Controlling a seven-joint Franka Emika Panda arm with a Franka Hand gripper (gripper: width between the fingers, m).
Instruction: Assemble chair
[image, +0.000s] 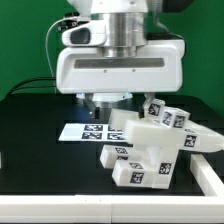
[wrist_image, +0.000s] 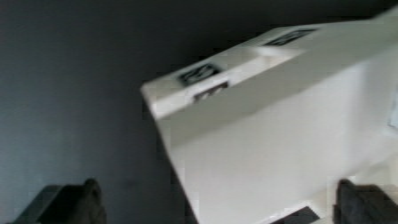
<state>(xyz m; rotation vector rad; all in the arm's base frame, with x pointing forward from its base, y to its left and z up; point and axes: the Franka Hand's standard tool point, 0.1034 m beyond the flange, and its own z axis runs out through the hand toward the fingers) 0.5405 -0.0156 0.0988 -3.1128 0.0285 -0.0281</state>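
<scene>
Clearly mid-assembly: chair (image: 150, 145) sits as a blocky white cluster on the black tabletop (image: 40, 130), toward the exterior view's right and near edge, with tagged pieces jutting up and out to the right and a tagged block at its near foot. Just behind it, flat on the tabletop, lies the marker board (image: 85, 130), its right end hidden by the chair. Above both hangs the arm's big white wrist housing, the gripper's dark fingers showing below it. From the wrist view, gripper (wrist_image: 222, 203) spread wide, one dark fingertip (wrist_image: 71, 203) at one side and the other at the far side, with a broad white slab of the chair (wrist_image: 267, 130) lying between and beyond them. Hard to say whether the pads touch it; a gap shows beside at least one, so probably nothing held. Likely in hand: lining up over the chair body, either to grasp it for reorienting or just after seating a part. Next move calls for rising clear of the chair, gripper still open, without nudging the loose-looking joints.
</scene>
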